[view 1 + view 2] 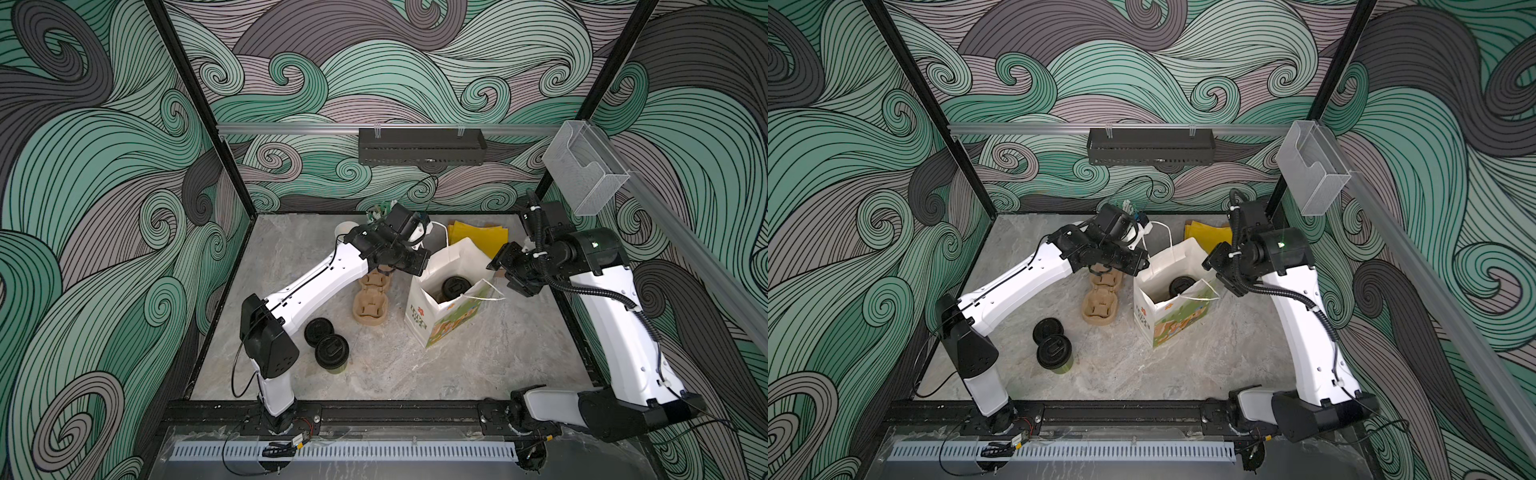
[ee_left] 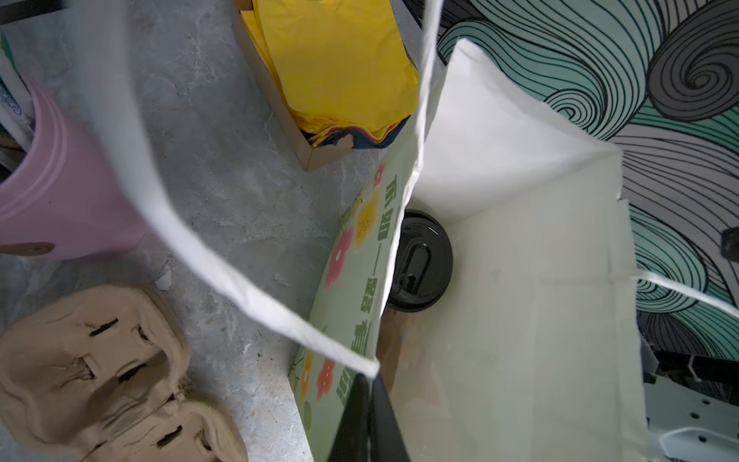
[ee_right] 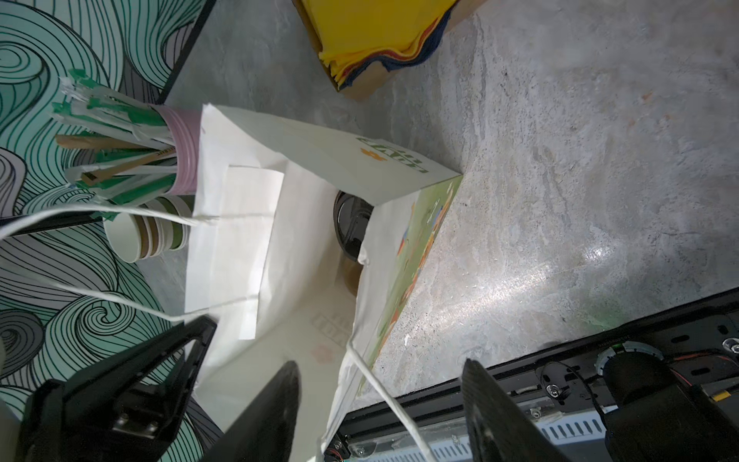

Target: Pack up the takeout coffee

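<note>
One lidded cup and a loose lid sit on the table (image 1: 415,374) at left; the left claw (image 2: 370,384) pinches the handle (image 2: 160,192) of the bag (image 1: 440,328); a third lid (image 1: 456,286) sits inside; the right claw (image 3: 380,364) gapes empty astride the rim; a hard tug could topple everything.

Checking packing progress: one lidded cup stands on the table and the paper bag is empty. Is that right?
No, the paper bag is not empty: a black-lidded cup sits inside it, clear in both top views and the left wrist view. One lidded cup does stand on the table.
</note>
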Robot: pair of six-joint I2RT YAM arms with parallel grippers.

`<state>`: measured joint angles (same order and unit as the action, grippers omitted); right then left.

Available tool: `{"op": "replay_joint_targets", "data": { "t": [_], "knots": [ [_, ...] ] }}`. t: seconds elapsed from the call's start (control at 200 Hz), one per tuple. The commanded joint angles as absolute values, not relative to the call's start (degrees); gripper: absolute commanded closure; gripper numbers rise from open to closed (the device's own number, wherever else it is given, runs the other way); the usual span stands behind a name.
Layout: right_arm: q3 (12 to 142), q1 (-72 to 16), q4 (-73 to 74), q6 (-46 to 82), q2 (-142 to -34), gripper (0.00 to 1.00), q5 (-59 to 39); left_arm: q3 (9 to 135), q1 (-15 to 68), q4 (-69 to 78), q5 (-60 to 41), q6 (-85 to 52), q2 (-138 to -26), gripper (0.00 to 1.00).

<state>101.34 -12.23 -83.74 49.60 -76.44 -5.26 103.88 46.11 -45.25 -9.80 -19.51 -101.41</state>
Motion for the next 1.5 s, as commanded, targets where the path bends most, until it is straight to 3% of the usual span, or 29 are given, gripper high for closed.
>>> {"op": "replay_joint_targets", "data": {
  "t": [0.0, 0.13, 0.215, 0.465, 0.57, 0.655, 0.86, 1.116, 1.201, 1.386, 1.496],
  "knots": [
    [103.47, -9.66, -86.21, 44.78, -77.12, 0.35, -6.26, 101.82, 47.93, -41.55, -3.23, -27.68, -98.3, 1.0],
    [105.13, -7.54, -87.34, 41.34, -78.01, 0.35, -7.33, 99.46, 50.92, -41.04, 1.07, -29.0, -96.83, 1.0],
    [106.92, -7.21, -88.33, 39.43, -79.33, 0.32, -8.58, 98.38, 51.94, -40.09, 1.43, -29.19, -96.16, 0.95],
    [107.0, -9.73, -90.27, 38.52, -81.04, 0.22, -10.77, 97.65, 52.29, -37.86, 4.87, -25.95, -91.9, 0.62],
    [104.58, -13.34, -90.8, 40.53, -80.99, 0.2, -9.26, 97.75, 51.78, -37.99, 6.63, -24.16, -90.38, 0.39],
    [102.57, -14.77, -90.68, 42.53, -80.62, 0.19, -7.95, 97.71, 50.73, -38.19, 6.27, -22.74, -89.56, 0.29],
    [101.75, -15.67, -88.62, 42.64, -80.95, 0.19, -8.4, 96.95, 45.49, -38.84, -0.74, -17.93, -87.41, 0.27],
    [100.04, -16.15, -87.26, 45.0, -83.13, 0.21, -10.26, 87.07, 38.5, -30.5, -9.63, -10.41, -82.12, 0.26],
    [98.56, -16.26, -86.77, 45.73, -83.07, 0.23, -9.76, 82.36, 38.06, -25.66, -5.75, -4.92, -79.28, 0.26],
    [96.03, -16.28, -84.68, 46.27, -83.63, 0.33, -11.04, 72.96, 37.09, -10.52, 12.79, 1.43, -75.16, 0.24],
    [96.12, -16.35, -83.68, 45.46, -85.76, 0.4, -11.76, 72.96, 34.65, -6.63, 15.63, 0.17, -76.67, 0.23]
  ]
}}
